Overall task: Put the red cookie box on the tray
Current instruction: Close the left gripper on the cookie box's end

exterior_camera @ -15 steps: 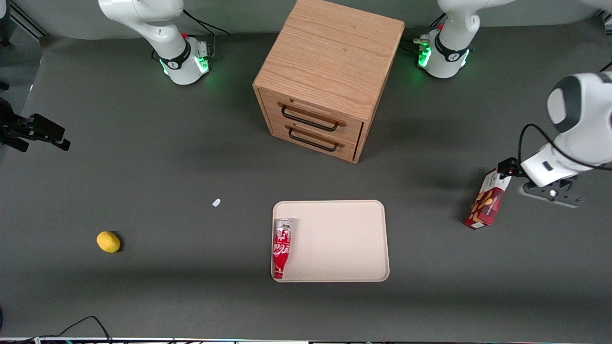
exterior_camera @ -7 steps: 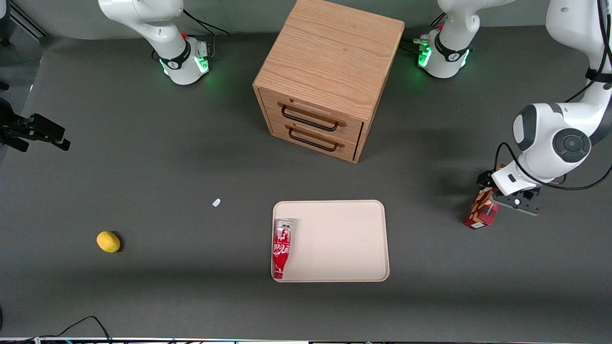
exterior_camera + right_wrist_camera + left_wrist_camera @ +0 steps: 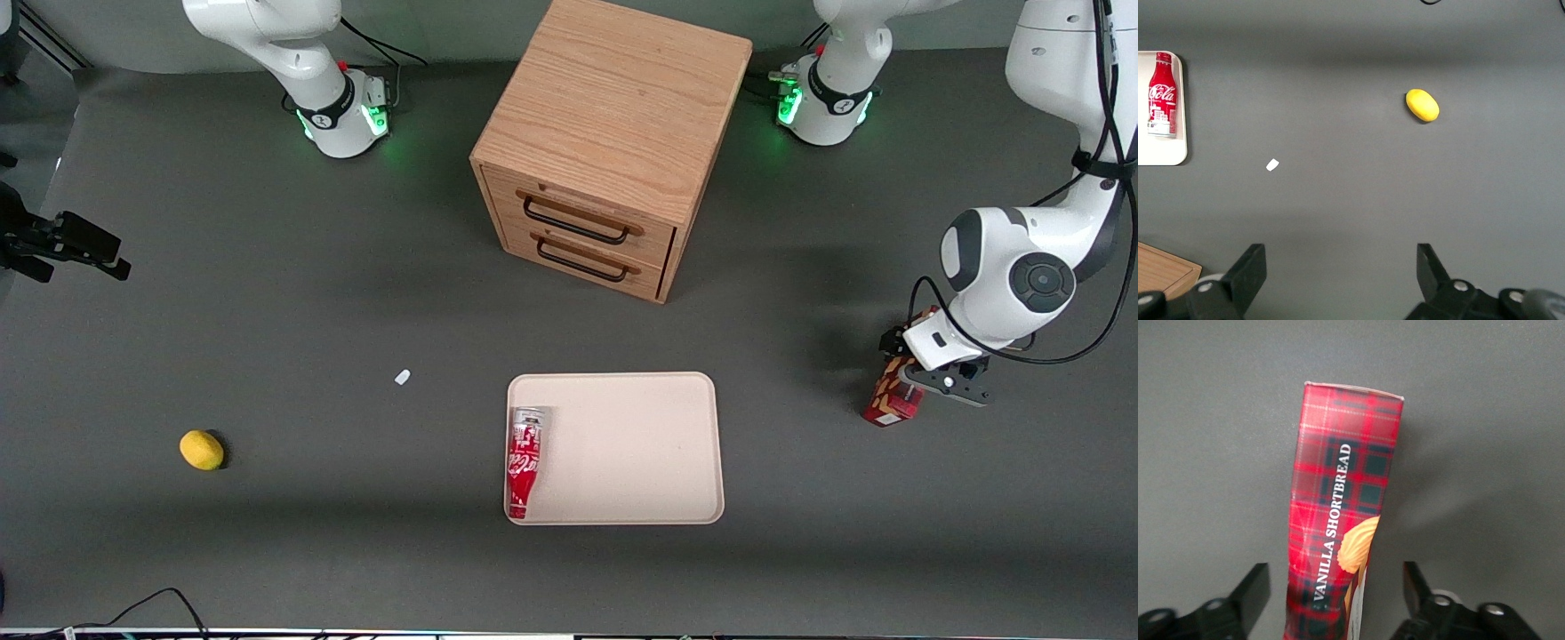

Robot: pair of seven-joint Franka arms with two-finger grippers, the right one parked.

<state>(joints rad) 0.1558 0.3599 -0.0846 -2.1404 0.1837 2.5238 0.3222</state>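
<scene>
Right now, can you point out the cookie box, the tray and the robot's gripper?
red cookie box [image 3: 1341, 520]: left wrist view, tartan side.
tray [image 3: 640, 444]: front view, bare floor.
gripper [image 3: 1335, 597]: left wrist view, open, fingers either side of the box.

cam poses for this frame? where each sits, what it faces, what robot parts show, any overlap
Front view: high, facing the robots, looking down on the table; both arm bases show, and the gripper over the cookie box at the working arm's end.
Left wrist view: on the working arm, looking down the open gripper straddling the cookie box.
Right wrist view: on the parked arm, looking down at the table; its own fingers show.
Shared: front and right wrist both see the tray, Coca-Cola bottle and lemon.
</scene>
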